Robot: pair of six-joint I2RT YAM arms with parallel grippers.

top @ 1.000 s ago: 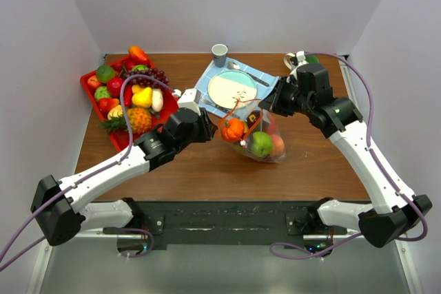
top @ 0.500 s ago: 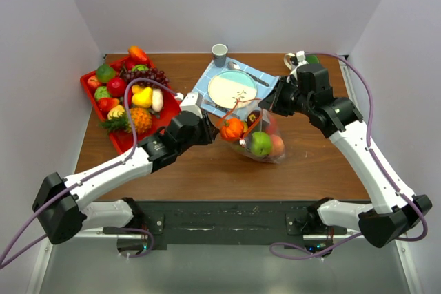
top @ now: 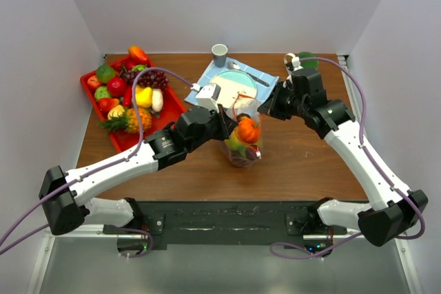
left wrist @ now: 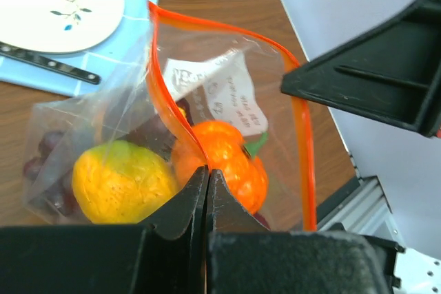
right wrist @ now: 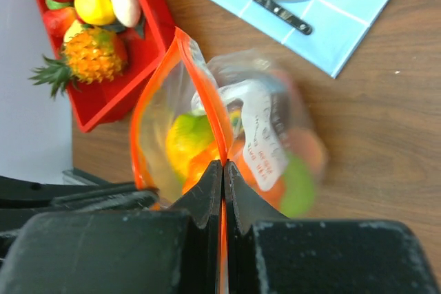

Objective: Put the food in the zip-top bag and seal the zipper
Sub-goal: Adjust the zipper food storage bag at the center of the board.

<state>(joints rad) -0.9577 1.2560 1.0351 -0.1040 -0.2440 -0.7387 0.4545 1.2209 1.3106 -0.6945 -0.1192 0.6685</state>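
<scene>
A crinkly clear plastic zip-top bag [top: 242,149], laden with glossy toy fruit [left wrist: 120,184], is being held up near the middle of the brown wooden table [top: 317,166], its thin orange-red zipper strip [left wrist: 151,53] being pinched by the clamped left gripper [left wrist: 207,170] and right gripper [right wrist: 222,164]; the limp, slippery film is likely being best handled along that stiffer strip.

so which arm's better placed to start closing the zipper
Right, probably: the right gripper is shut on the zipper with the strip running along its fingers. The left gripper pinches it across the mouth.
</scene>
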